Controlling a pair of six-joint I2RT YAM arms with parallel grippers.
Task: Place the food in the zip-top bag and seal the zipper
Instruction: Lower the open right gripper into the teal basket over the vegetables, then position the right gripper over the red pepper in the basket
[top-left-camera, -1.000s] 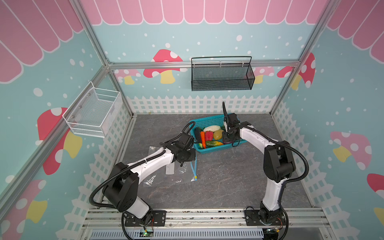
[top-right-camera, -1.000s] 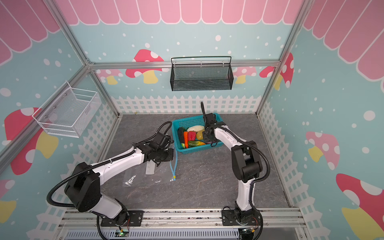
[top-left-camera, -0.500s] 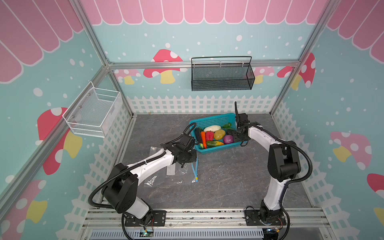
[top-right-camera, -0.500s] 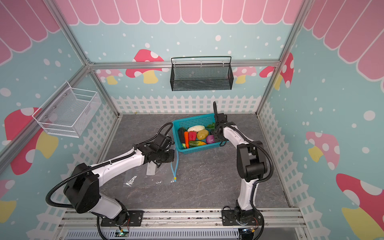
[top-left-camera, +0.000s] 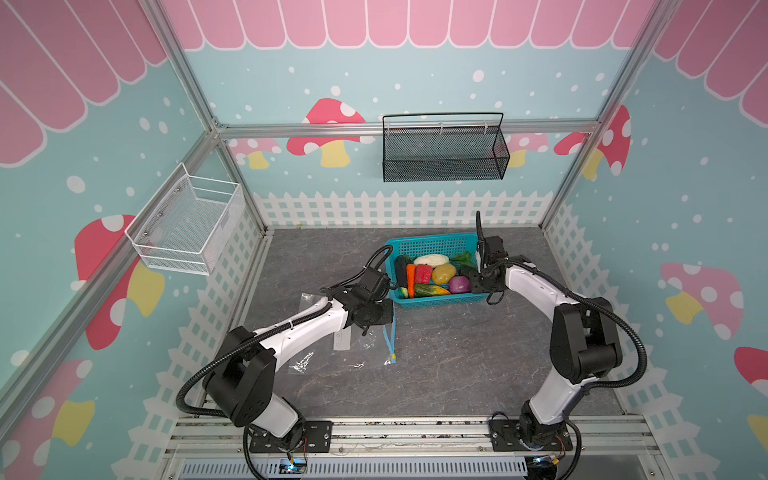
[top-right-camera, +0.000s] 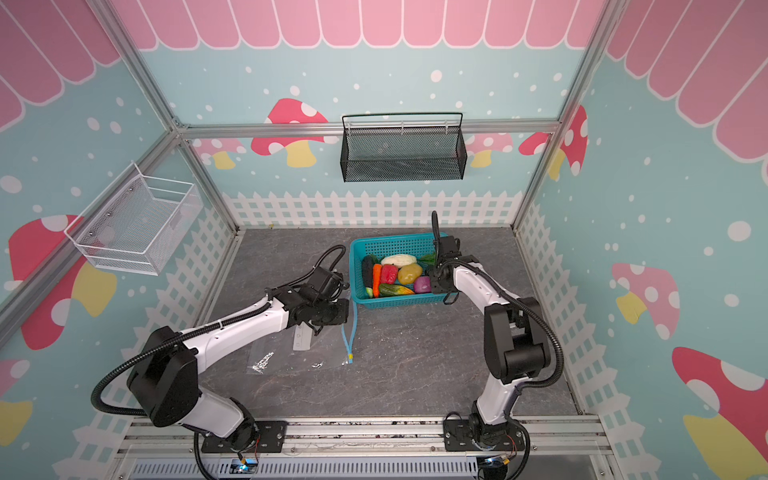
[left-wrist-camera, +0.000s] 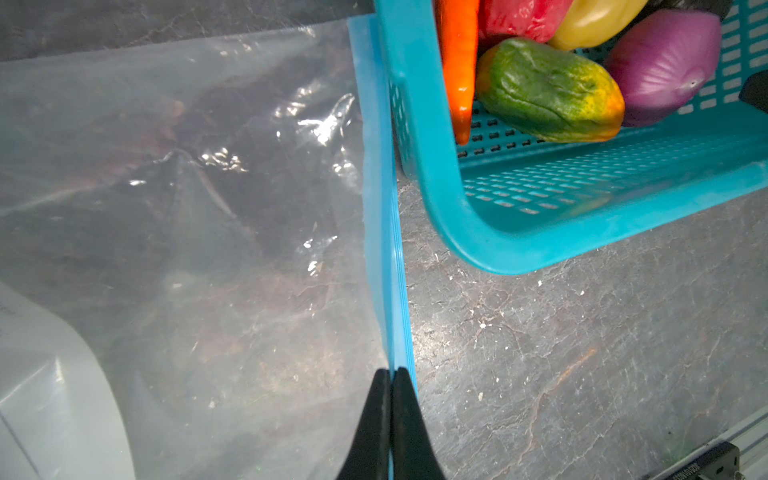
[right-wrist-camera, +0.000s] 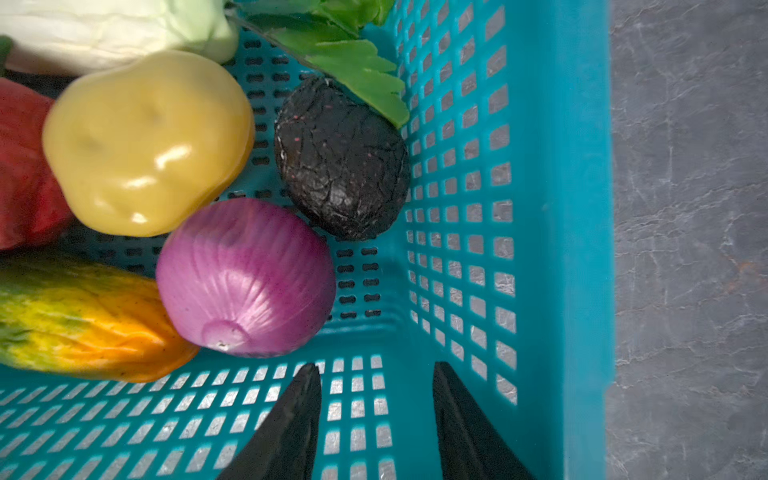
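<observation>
**A:** What is the setting?

**B:** A booth with pale-blue walls printed with pink mushrooms and a white picket fence, over a grey marbled table. One black mesh wire basket hangs on the back wall. One white wire basket hangs on the left wall.

**A:** And the food?

**B:** It is all in one teal plastic lattice basket toward the back of the table. I make out eight pieces:
- one long dark eggplant
- one orange carrot
- one red pepper
- one white radish with green leaves
- one yellow potato
- one purple onion
- one green-and-yellow cucumber
- one dark wrinkled round piece, plain in the right wrist view

**A:** Where is the bag?

**B:** One large clear crinkly zip-top bag lies flat on the table, just left of the basket, and bears one white rectangular label. Its thin light-blue zipper strip runs along the edge nearest the basket. One small yellow slider tab sits at the near end.

**A:** How are the arms posed?

**B:** The left arm reaches low and forward over the bag. The left pincer is clamped on the zipper strip, near the basket's front left corner. The right arm bends at a raised elbow, with its wrist turned down into the basket's right end. The right pincer has its jaws apart with nothing between them, beside the purple onion.
</observation>
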